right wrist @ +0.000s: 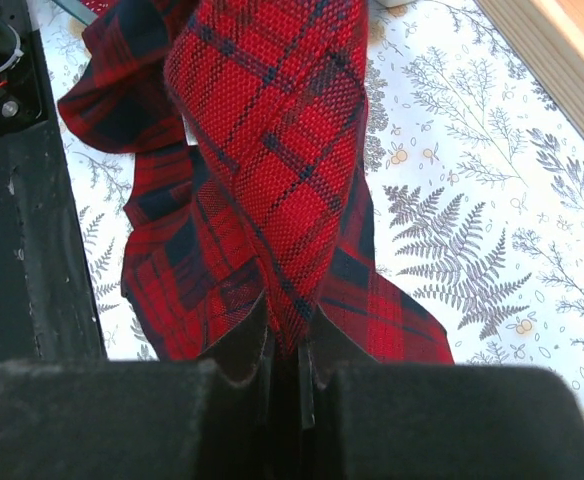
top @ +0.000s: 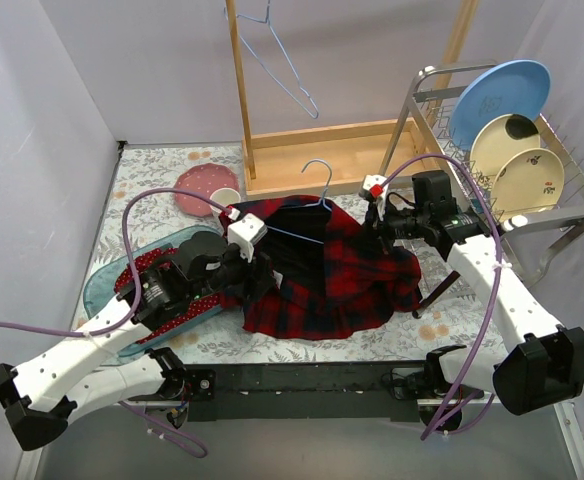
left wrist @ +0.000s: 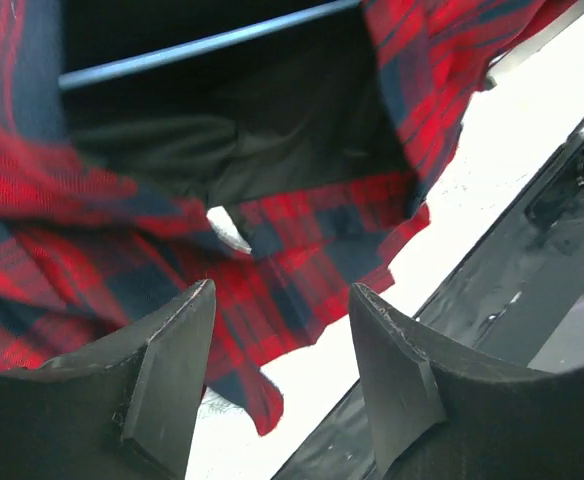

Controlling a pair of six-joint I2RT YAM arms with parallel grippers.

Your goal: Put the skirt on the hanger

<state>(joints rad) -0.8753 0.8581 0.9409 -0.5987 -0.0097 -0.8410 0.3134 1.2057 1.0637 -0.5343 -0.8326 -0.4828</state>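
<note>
One skirt (top: 322, 280), first hanger (top: 326, 186) on it, second hanger (top: 294, 72) above, left hand (left wrist: 282, 295) wide, right hand (right wrist: 290, 345) pinching skirt

Wooden rack (top: 282, 170) seemingly close behind skirt (top: 332, 280)

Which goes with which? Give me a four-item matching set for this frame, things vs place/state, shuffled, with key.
Things:
1. red-and-navy plaid fabric skirt
2. light blue wire hanger
3. large blue round plate
4. black left-arm fingers

Places/states:
A. standing in the metal wire dish rack
B. apart, gripping nothing
C. pinched in the black right-arm fingers
D. bar inside the skirt's opening, hook poking out

Pairs: 1-C, 2-D, 3-A, 4-B
</note>
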